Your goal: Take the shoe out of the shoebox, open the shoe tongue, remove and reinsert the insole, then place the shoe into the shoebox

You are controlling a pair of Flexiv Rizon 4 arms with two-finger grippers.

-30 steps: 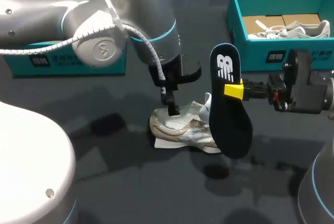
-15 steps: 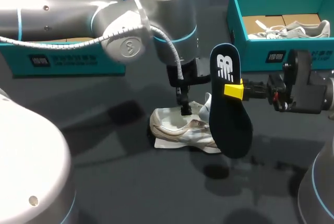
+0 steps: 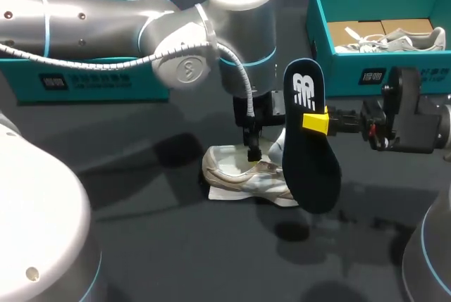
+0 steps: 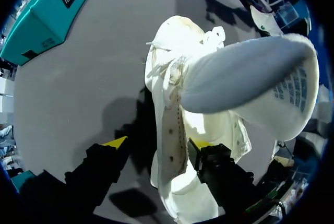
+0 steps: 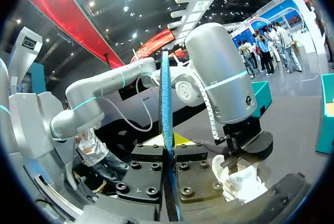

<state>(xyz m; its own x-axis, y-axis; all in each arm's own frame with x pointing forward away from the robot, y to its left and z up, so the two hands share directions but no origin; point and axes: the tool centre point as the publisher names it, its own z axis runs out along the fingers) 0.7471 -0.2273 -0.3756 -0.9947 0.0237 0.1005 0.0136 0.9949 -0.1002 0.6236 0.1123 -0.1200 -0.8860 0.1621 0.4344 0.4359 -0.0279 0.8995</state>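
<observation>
L gripper (image 3: pixel 254 153) slid right, now over worn white mesh sneaker (image 3: pixel 239 174) collar, fingers wide. R gripper (image 3: pixel 316 122) unmoved, clamps dark foam insole (image 3: pixel 313 168) beside sneaker; reinsert next, prob.

Shoe out, insole out, box open
Pale cream shoe (image 3: pixel 243 174) sits near the counter's middle, its tongue (image 3: pixel 279 138) lifted up (printed label showing). The dark insole (image 3: pixel 311 148) with a white logo stands upright in the air at the shoe's right end. The open teal shoebox (image 3: pixel 377 70) sits at the far right corner.

The shoe (image 3: pixel 243 175) lies on the table (image 3: pixel 155 246), the insole (image 3: pixel 310 154) just right.
</observation>
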